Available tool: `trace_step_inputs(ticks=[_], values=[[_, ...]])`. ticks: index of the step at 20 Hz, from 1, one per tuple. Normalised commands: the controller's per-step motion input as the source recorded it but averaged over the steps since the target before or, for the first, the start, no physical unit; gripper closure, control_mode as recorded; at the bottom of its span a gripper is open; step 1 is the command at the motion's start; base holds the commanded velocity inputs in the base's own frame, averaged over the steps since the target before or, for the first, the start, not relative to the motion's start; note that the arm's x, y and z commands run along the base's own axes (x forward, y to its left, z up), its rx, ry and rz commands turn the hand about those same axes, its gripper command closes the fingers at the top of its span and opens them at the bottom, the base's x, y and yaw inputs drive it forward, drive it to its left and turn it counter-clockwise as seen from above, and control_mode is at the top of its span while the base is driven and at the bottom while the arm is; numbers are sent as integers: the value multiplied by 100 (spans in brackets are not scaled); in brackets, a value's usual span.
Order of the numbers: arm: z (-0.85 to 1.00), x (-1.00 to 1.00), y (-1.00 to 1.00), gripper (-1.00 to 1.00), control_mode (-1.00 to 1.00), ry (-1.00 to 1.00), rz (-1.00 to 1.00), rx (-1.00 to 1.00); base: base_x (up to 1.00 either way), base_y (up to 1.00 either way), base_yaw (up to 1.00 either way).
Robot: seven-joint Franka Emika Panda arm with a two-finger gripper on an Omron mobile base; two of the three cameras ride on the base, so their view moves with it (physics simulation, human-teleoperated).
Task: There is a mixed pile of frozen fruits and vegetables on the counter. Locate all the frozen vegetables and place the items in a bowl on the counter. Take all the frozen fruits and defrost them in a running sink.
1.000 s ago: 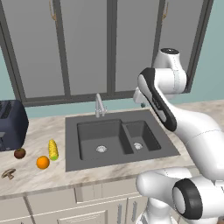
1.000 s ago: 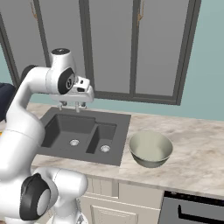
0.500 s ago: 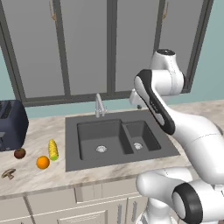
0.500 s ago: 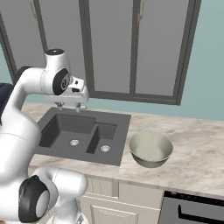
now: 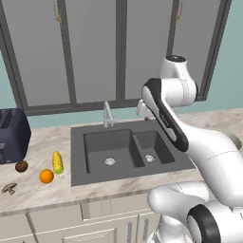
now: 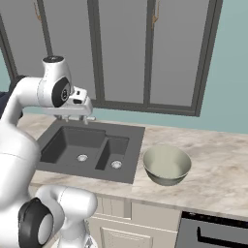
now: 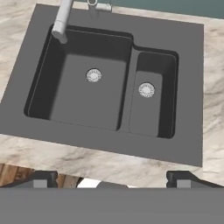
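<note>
Meanwhile arm swung slightly left over sink (image 5: pixel 123 149); claw (image 7: pixel 111 177) wide, empty. Corn (image 5: pixel 57 162), orange (image 5: pixel 46 176) untouched on tabletop (image 5: pixel 42 194); sorting unstarted.

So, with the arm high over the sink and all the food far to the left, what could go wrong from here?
The orange, corn and brown fruit lie close together, so reaching for one may knock another. The orange is round and could roll. The bowl stands across the sink, so a vegetable might drop in on the way.
</note>
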Motion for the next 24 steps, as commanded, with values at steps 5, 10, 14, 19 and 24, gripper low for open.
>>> trace_step_inputs(ticks=[5,10,14,19,24], values=[[-6,-13,18,-100,-100,0,3,0,0,0,0],[-6,-14,21,-100,-100,1,3,0,0,0,0],[-7,-13,24,-100,-100,1,4,0,0,0,0],[-10,-9,29,-100,-100,2,3,0,0,0,0],[-11,-4,34,-100,-100,1,1,0,0,0,0]])
